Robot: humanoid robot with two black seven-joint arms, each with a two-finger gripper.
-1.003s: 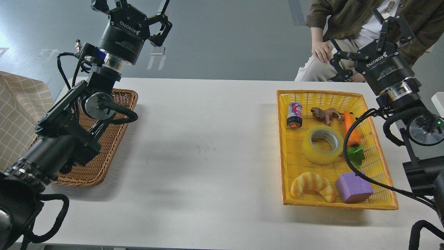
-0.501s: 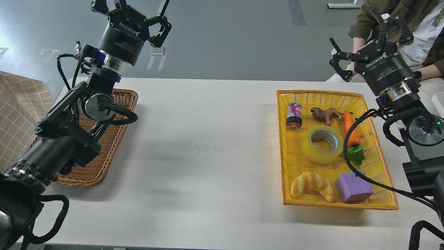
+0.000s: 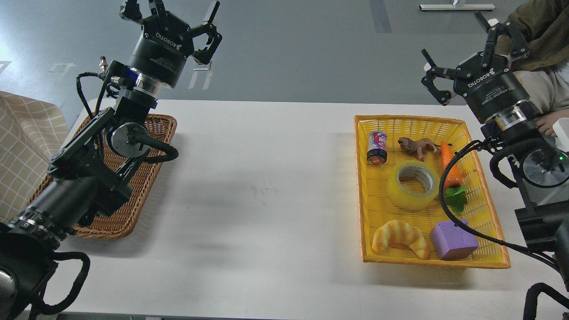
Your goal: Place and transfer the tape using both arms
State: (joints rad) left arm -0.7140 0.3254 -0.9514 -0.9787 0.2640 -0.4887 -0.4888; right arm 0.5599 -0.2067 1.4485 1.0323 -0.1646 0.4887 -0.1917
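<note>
The tape (image 3: 413, 185), a wide translucent yellow roll with a grey-white core, lies flat in the middle of the yellow basket (image 3: 362, 186) on the right of the white table. My right gripper (image 3: 471, 53) is open and empty, raised above the basket's far right corner. My left gripper (image 3: 178, 18) is open and empty, raised high above the brown wicker basket (image 3: 138, 195) at the table's left.
In the yellow basket lie a small can (image 3: 377, 147), a toy animal (image 3: 418, 146), a carrot (image 3: 450, 166), a croissant (image 3: 400, 238) and a purple block (image 3: 453, 241). A person (image 3: 540, 40) sits behind the far right. A checked cloth (image 3: 22, 146) is at the left edge.
The person at the back right has moved right, away from the table. My right and left grippers have hardly moved.
</note>
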